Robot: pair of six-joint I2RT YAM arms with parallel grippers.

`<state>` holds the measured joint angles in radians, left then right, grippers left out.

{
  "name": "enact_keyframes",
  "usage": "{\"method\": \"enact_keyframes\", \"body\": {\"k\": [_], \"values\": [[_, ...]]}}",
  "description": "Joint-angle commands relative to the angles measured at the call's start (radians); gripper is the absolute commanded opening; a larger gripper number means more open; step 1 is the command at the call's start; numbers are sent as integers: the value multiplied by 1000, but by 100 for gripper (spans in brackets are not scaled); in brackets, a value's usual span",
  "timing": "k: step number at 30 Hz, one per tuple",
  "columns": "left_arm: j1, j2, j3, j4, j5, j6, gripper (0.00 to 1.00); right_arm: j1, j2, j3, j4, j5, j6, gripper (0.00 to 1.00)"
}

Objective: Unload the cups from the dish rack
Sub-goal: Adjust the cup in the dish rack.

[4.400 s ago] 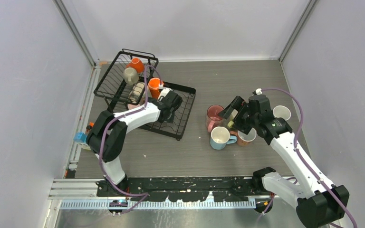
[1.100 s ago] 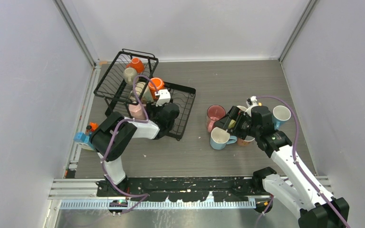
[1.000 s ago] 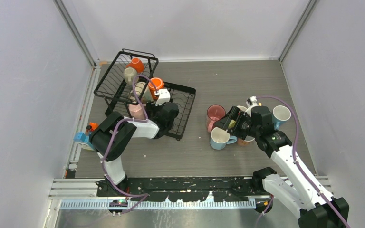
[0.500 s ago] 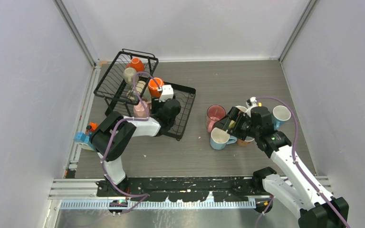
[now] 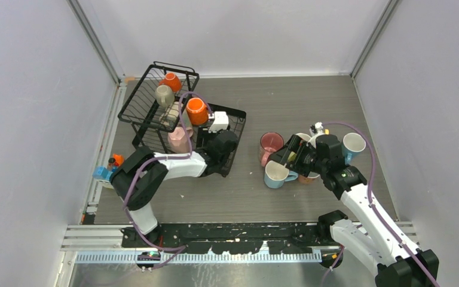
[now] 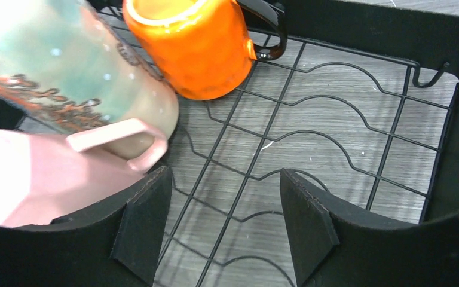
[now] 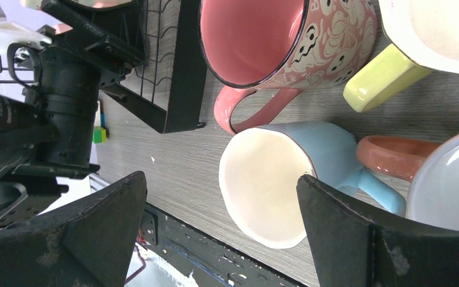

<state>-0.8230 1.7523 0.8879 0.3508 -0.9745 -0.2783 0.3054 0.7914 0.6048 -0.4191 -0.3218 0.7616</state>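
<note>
The black wire dish rack [image 5: 232,119] stands at the back left. Its basket holds an orange mug [image 5: 171,81] and a beige mug [image 5: 164,94]. The tray part [image 6: 358,137] holds an orange mug [image 5: 196,110] [image 6: 197,45], a patterned beige mug [image 6: 77,66] and a pink mug [image 5: 178,139] [image 6: 30,179]. My left gripper [image 5: 210,134] [image 6: 224,179] is open and empty over the tray wires, right of the pink mug. My right gripper [image 5: 287,158] [image 7: 220,186] is open and empty over the mugs on the table: pink [image 7: 275,36], light blue [image 5: 277,174] [image 7: 275,185], yellow-handled [image 7: 382,78], brown [image 7: 391,156].
A white mug with a blue outside [image 5: 353,143] stands right of the right wrist. Small blue and orange objects [image 5: 106,170] sit on the rail at the table's left edge. Walls close in the left, back and right sides.
My left gripper has moved right across the rack tray, away from the pink mug. My right arm came down over the table mugs since the earliest frame, then stayed still.
</note>
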Motion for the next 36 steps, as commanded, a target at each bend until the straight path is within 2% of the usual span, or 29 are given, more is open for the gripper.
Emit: {"method": "enact_keyframes", "body": {"k": [1,11,17,24,30,33,36], "values": [[-45,-106,41,-144,-173,-50,70,-2,-32,-5,36,-26,7,100],[-59,-214,24,-406,-304,-217,74,-3,-59,-13,27,-34,22,100],[-71,-254,31,-508,-357,-251,76,-2,-63,-17,30,-35,31,100],[-71,-253,90,-757,-412,-430,79,-2,-57,-16,35,-39,36,100],[-59,-230,156,-1001,-438,-642,86,-2,-58,-14,32,-40,37,100],[-31,-235,146,-1005,-404,-657,87,-2,-57,-14,30,-40,35,100],[-13,-251,106,-908,-374,-573,87,-2,-58,-16,31,-39,35,100]]}}
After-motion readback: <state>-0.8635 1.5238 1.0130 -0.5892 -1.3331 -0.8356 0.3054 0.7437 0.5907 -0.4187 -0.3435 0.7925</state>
